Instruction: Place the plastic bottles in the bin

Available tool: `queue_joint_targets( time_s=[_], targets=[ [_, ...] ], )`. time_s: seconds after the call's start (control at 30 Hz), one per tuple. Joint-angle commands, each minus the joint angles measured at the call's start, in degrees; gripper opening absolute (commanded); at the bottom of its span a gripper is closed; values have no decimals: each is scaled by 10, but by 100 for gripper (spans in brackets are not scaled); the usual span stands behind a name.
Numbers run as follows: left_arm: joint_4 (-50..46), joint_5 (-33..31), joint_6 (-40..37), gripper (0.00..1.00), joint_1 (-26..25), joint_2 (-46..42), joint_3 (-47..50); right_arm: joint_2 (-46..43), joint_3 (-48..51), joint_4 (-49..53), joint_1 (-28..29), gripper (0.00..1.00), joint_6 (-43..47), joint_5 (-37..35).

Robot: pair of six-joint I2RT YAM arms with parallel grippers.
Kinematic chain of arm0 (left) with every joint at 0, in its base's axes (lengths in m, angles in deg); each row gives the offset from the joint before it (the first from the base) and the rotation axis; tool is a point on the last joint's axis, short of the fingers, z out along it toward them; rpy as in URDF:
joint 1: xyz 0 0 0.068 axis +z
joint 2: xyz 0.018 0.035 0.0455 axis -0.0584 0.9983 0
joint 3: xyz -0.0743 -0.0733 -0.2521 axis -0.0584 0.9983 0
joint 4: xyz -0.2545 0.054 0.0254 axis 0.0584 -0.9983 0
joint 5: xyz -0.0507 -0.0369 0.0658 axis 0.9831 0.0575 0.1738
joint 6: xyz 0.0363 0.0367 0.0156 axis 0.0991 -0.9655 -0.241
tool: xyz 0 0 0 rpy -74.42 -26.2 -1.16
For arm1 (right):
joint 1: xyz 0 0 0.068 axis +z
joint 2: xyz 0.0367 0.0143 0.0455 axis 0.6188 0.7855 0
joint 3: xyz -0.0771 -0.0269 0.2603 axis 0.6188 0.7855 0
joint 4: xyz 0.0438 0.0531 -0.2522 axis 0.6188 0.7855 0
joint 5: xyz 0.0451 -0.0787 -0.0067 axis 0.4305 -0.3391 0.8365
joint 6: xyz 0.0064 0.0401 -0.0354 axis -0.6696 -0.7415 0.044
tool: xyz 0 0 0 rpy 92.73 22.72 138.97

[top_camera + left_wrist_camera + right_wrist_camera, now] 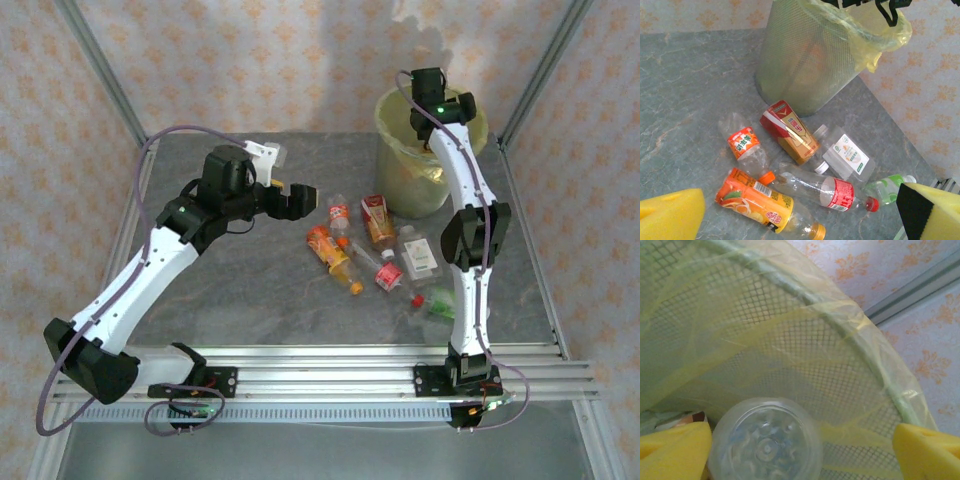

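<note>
Lying loose on the grey table [250, 300], the plastic bottles [375, 255] make a small heap at the centre of the top view, just below and left of the bin [405, 185], which stands at the upper right. One more clear bottle [765, 442] sits at the bottom centre of the right wrist view, seen base-on with the bin's mesh wall and yellowish liner behind it. It is just beside the left-hand one of the yellow pads [675, 452], and a plain gap separates it from the other pad. The right gripper [800, 450] has its jaws spread apart over the bin's mouth and is not clamped on that bottle (a drop into the bin, by my reading).

The coming move turns on the heap. Its nearest member to the left gripper [295, 200] is the orange juice bottle [333, 255], which lies on its side. Its long axis runs from upper left to lower right in the top view, with the cap at the lower right end. The left gripper hangs just to the upper left of the heap, jaws wide apart and empty, facing the bottles. That arm looks nearer, so I judge the reach to be short, toward the right and down.
</note>
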Motion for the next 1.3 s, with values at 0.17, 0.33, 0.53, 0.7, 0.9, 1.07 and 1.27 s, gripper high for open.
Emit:
queue_joint_targets(
  time_s=[0.17,0.33,0.53,0.7,0.9,1.07,1.27],
  targets=[
    [-8,-19,1,100,-3,-3,5,-23,-60,78,4,97,-60,44],
    [-9,-48,13,100,-3,-9,8,-75,-20,78,20,99,-97,52],
    [-31,-175,59,100,-3,-27,16,-131,3,88,44,99,-151,59],
    [-39,-242,144,100,-4,-44,49,-180,28,113,73,99,-191,61],
    [-20,-293,253,100,-43,-46,110,-278,129,111,95,99,-257,62],
    [-2,-324,320,100,-82,-18,143,-415,313,41,99,99,-315,98],
    [17,-352,373,100,-129,48,143,-561,497,5,99,99,-384,133]
  ],
)
